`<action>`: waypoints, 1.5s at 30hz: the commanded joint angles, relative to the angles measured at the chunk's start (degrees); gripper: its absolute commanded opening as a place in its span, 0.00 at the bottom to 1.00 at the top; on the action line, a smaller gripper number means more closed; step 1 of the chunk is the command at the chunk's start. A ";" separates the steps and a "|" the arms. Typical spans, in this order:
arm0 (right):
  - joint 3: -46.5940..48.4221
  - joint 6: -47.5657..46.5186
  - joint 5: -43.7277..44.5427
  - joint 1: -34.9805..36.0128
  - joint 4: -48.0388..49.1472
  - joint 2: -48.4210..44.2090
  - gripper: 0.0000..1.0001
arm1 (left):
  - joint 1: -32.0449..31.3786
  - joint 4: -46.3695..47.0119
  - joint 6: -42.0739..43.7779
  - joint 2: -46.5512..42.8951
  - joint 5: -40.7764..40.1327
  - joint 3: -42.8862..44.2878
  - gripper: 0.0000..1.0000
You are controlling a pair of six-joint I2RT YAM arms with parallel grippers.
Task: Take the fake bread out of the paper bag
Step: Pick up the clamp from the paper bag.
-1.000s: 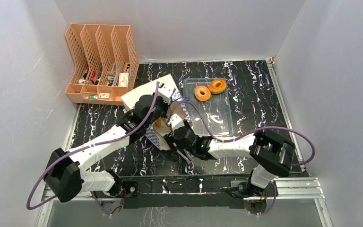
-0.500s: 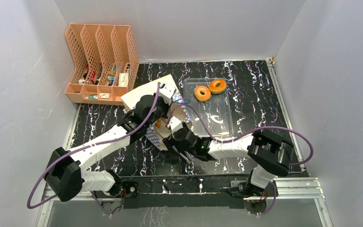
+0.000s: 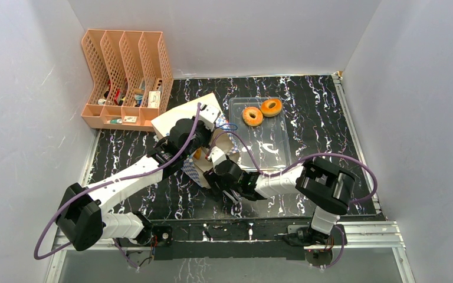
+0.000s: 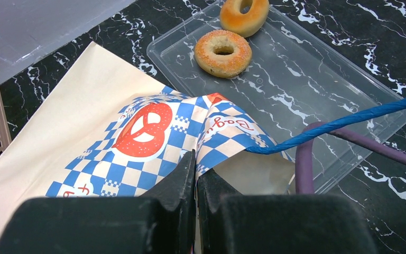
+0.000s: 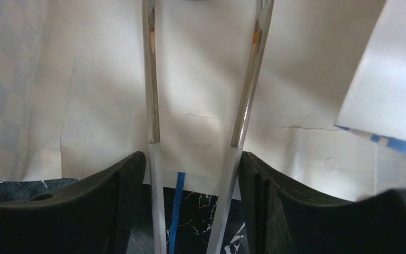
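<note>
Bag (image 4: 137, 159) edge pinched in left claw (image 4: 196, 165) — tongs (image 5: 152, 90) inside.

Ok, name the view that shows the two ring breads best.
Left wrist: both ring breads lie close-up in the clear tray, the far one clipped. Top external shows them whole but small; right wrist shows none.

Both arms are built from white tubular links joined by bulky black joint housings. The left arm (image 3: 131, 175) and the right arm (image 3: 283, 181) are each trailed by a thick purple cable (image 4: 302, 169) left hanging in loose loops. A small black base (image 3: 159, 234) is seen under each. The left claw (image 4: 195, 159) and the right claw (image 5: 190, 169) are fitted with matte black fingers, rounded at the edges.
</note>
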 commanded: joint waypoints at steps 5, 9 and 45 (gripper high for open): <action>1.54 1.06 -1.92 -0.43 2.29 1.52 0.39 | -0.26 -1.26 -0.35 -0.33 -0.71 1.22 0.00; 1.62 1.60 -1.80 -0.42 1.67 1.27 0.25 | -0.28 -1.25 -0.44 -0.37 -0.79 1.35 0.00; -3.22 11.52 4.95 3.27 -20.23 -27.46 0.00 | -0.52 -2.74 -1.80 -0.40 -14.51 3.08 0.00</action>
